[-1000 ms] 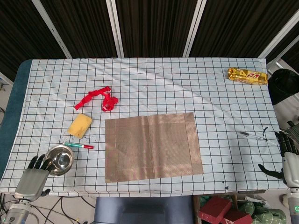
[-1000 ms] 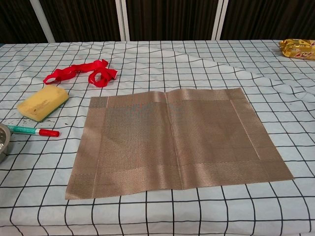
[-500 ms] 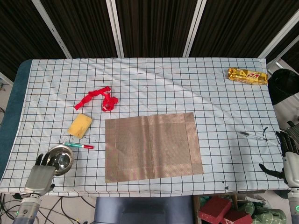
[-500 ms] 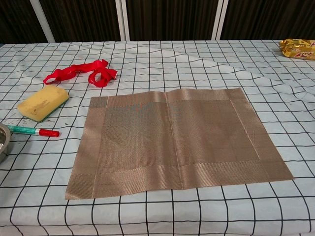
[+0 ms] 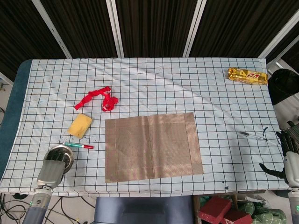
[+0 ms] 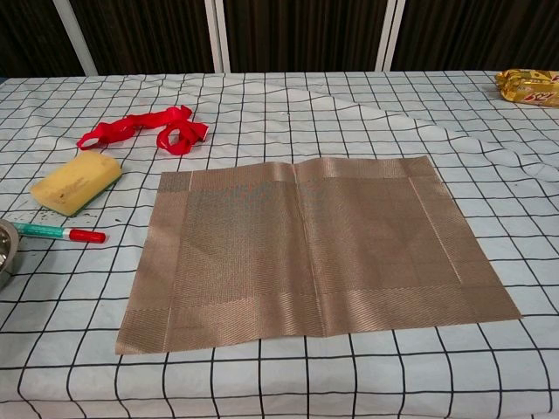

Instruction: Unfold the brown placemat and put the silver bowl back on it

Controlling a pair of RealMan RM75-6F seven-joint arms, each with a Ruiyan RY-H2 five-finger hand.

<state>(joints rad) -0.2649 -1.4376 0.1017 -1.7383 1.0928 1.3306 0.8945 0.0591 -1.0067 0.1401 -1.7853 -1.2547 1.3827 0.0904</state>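
A brown placemat point(image 5: 153, 147) lies unfolded and flat on the checked cloth of the worktop point(image 5: 187, 88), near its front edge, a faint crease running down its middle. To its left, at the front left corner of the worktop, the silver bowl point(image 5: 64, 153) sits on the cloth, well apart from the mat; in the chest view only its rim point(image 6: 5, 251) shows at the frame's left edge. The left robot hand point(image 5: 51, 168) lies over the near side of the bowl, fingers point(image 5: 57, 157) curled at its rim; whether they grip it cannot be told from either view. The right robot hand point(image 5: 289, 161) hangs beyond the worktop's right edge, fingers apart and holding nothing. Just behind the bowl rests a green marker with a red cap point(image 5: 79, 145), then a yellow sponge point(image 5: 80, 125) and, farther back, a red ribbon point(image 5: 99, 98). A pen point(image 5: 252, 135) lies near the right edge, and a gold snack packet point(image 5: 247, 75) sits at the far right corner.
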